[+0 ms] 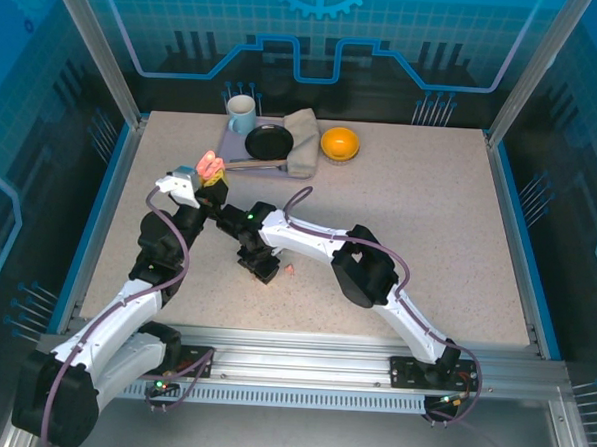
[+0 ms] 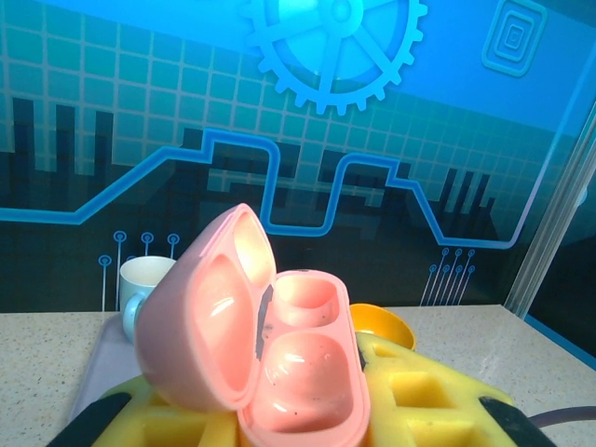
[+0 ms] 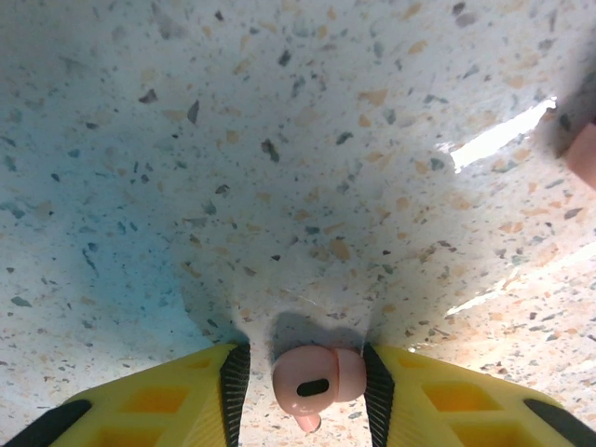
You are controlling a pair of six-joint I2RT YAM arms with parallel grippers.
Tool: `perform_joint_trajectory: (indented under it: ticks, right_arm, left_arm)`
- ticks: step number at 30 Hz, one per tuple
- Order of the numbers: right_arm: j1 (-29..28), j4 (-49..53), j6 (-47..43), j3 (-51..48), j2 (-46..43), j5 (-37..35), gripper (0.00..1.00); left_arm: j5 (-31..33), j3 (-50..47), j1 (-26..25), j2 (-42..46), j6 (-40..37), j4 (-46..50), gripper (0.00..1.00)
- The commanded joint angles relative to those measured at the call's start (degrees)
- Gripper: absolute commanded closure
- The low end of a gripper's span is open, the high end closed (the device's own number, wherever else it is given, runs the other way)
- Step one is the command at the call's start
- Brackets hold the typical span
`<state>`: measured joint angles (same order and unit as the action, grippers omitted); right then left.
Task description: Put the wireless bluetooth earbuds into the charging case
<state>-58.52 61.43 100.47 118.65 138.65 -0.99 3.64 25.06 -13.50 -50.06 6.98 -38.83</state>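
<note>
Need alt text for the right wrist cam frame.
A salmon-pink earbud lies on the speckled tabletop between the yellow fingers of the right gripper, seen from just above. It is not clamped.

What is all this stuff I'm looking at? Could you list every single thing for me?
charging case: one, pink, lid open, held up over the table's left rear
earbud: one, pink, lying on the table
pink bit: one, on the table just right of the right gripper; too small to identify
mug: one, light blue, at the rear by the cloth's left corner
cloth: one, grey, at the rear of the table
dish: one, black and round, just left of the cloth
bowl: one, orange, at the rear, right of the cloth
table: one, speckled beige
left gripper: one, yellow fingers, clamped on the charging case
right gripper: one, yellow fingers, either side of the earbud
</note>
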Motion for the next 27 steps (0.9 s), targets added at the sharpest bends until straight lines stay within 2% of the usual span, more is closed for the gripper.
perform_joint_trajectory:
  ticks: [1, 15, 27]
  right_arm:
    - [0.39, 1.98, -0.66, -1.84, -0.57, -2.17, 0.59]
    - [0.95, 1.85, -1.64, -2.36, -0.75, -3.24, 0.66]
    - [1.04, 0.9, -9.06, -3.87, -3.46, -6.29, 0.73]
  left_arm:
    - [-0.32, 1.16, 0.58, 1.03, -0.32, -0.44, 1.0]
    - [-0.93, 1.71, 0.6, 1.02, -0.04, 0.22, 1.0]
    - [-1.84, 2.77, 0.62, 1.06, 0.56, 1.75, 1.0]
